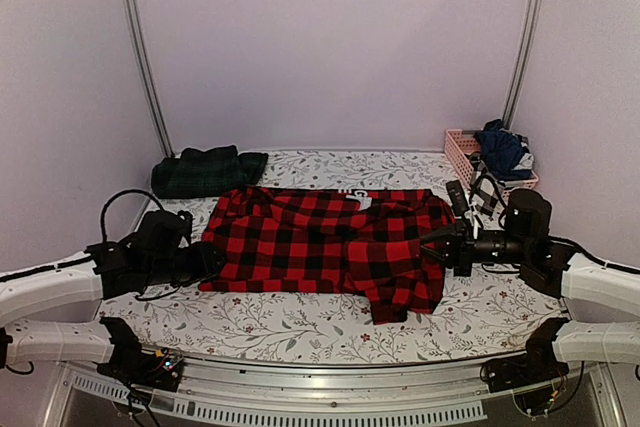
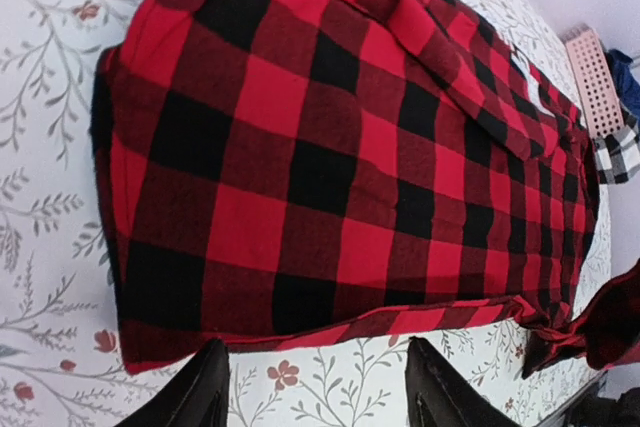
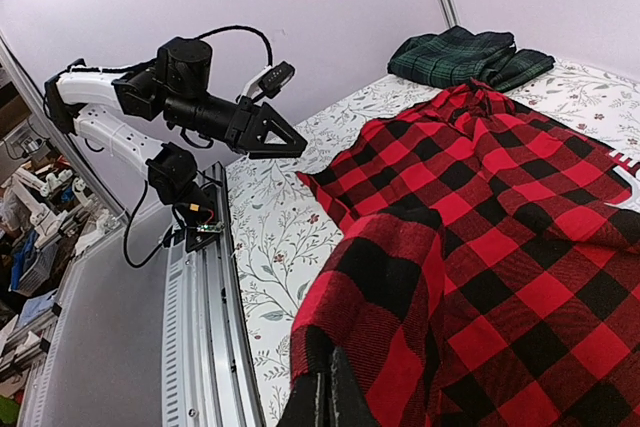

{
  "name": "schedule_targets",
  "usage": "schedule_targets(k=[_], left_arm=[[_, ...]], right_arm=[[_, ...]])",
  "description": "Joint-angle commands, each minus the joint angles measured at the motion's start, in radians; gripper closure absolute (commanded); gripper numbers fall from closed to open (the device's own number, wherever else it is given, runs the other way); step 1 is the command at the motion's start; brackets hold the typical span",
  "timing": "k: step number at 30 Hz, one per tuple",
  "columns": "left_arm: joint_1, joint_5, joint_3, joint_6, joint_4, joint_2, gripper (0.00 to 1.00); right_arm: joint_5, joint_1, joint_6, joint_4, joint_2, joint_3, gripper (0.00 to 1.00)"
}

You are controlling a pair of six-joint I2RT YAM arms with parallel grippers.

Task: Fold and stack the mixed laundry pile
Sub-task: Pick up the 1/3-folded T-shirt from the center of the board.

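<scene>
One flannel shirt (image 1: 330, 247), one tartan piece (image 1: 207, 170), one pink basket (image 1: 458, 152).

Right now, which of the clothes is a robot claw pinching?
The red-and-black checked flannel shirt: the right gripper is shut on its edge. The dark green tartan piece lies untouched, and the dark navy clothes sit in the pink slatted basket.

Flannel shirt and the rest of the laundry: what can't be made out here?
- Flannel shirt: layers folded underneath, top external view, hidden by the top layer.
- Right end effector: fingertips, right wrist view, buried in shirt cloth.
- Pink basket: its clothes, top external view, too small to identify.
- Green tartan piece: garment type, top external view, folded up.
</scene>
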Motion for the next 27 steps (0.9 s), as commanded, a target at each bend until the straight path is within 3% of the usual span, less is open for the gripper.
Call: schedule_targets(k=[1,5,15,21,27], left_arm=[[0.024,-0.046,-0.036,-0.424,-0.16,-0.045,0.41],[0.068,-0.048,-0.036,-0.513,-0.205,-0.002,0.4],[0.187,0.054,-0.04,-0.538,-0.121,0.133,0.43],[0.205,0.113,-0.051,-0.551,-0.062,0.2,0.59],[0.21,0.134,-0.061,-0.561,-0.044,0.191,0.92]], right_arm=[[0.005,0.005,0.011,-0.019,-0.01,-0.004,1.0],[0.01,0.004,0.011,-0.029,-0.025,-0.008,1.0],[0.023,0.004,-0.003,-0.056,-0.049,-0.001,1.0],[0.024,0.004,-0.009,-0.075,-0.055,0.012,1.0],[0.023,0.004,-0.008,-0.084,-0.06,0.021,1.0]])
